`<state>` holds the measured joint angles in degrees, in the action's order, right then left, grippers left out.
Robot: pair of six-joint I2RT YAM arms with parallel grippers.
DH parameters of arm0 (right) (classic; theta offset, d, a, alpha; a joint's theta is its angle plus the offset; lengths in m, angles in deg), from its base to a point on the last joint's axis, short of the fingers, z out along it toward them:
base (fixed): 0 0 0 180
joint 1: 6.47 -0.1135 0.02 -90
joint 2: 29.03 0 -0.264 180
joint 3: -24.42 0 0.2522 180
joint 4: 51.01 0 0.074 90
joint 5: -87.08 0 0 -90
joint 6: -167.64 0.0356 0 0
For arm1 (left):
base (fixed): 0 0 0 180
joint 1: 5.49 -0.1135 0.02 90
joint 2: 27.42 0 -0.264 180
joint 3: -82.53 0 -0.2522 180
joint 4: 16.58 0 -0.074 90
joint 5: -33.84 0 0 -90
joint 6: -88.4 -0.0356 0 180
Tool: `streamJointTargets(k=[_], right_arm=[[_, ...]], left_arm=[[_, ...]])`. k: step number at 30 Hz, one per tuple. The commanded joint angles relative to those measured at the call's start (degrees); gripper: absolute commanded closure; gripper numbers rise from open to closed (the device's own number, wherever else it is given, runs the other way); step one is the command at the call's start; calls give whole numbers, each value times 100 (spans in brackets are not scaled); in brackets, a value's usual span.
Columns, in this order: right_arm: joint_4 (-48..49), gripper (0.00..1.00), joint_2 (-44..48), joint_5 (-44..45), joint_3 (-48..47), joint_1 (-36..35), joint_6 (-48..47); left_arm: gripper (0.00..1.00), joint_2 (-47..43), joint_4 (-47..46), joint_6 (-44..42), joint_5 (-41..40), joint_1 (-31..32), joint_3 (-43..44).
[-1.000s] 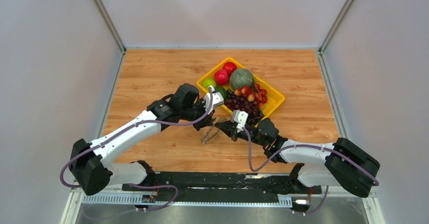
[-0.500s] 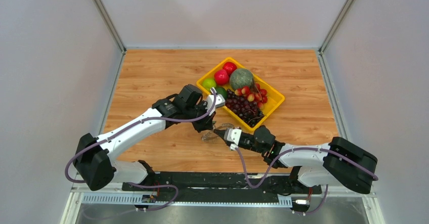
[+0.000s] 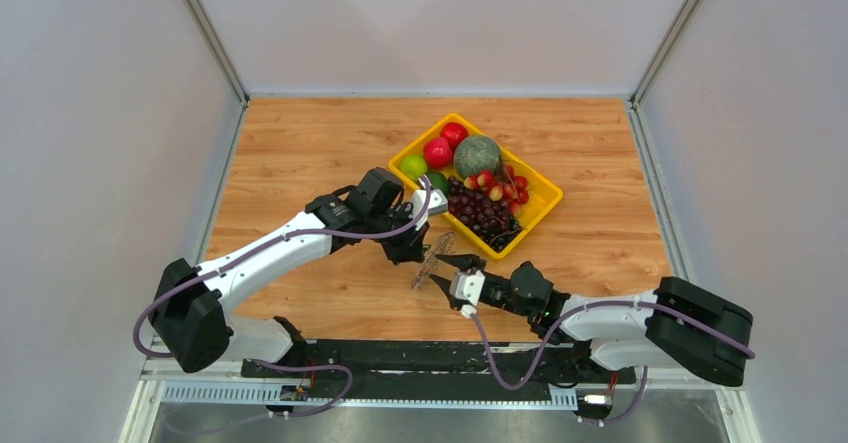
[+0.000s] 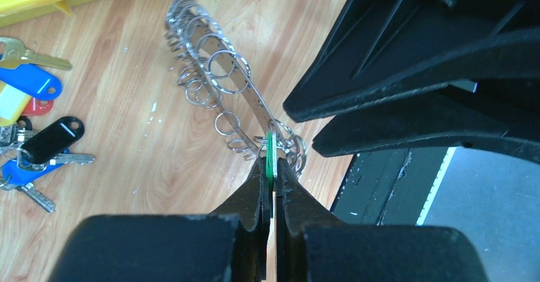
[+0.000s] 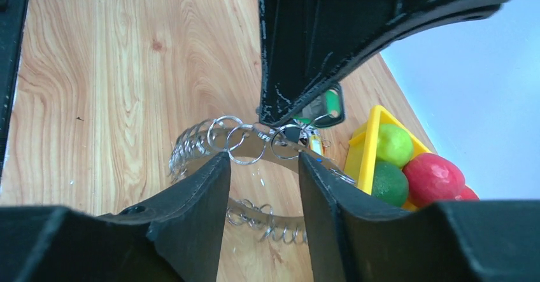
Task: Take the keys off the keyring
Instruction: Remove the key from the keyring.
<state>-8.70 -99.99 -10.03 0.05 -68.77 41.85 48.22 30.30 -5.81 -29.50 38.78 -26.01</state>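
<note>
The coloured key bunch [image 4: 44, 139] lies aside on the desk [image 3: 300, 143], clear of the work. The left fingers [image 4: 262, 183] are clamped together on the green tag [image 4: 271, 153], probably to anchor the keyring [image 4: 237, 84]. The ring is held on edge near the middle of the desk's near edge, just short of the yellow tray [image 3: 525, 168]. The right fingers [image 5: 213, 180] stand apart astride the band, seemingly lining up on one of the small loops [image 4: 181, 21]. There is one ring, one tag in the left fingers, one bunch and one tray. The small loops on the band are too crowded to count.
</note>
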Motion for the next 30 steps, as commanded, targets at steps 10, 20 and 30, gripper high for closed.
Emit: streamJointTargets(k=[10, 20, 30], right_arm=[[-1199, 62, 1660, 194, -25, -36, 1866], [-2096, 62, 1648, 573, -529, -30, 2747], [-1986, 62, 1214, 525, -811, -35, 2831]], left_arm=[[100, 32, -183, -72, 659, 26, 176], [100, 13, -201, -39, 780, 24, 193], [100, -9, -201, -36, 839, 28, 204]])
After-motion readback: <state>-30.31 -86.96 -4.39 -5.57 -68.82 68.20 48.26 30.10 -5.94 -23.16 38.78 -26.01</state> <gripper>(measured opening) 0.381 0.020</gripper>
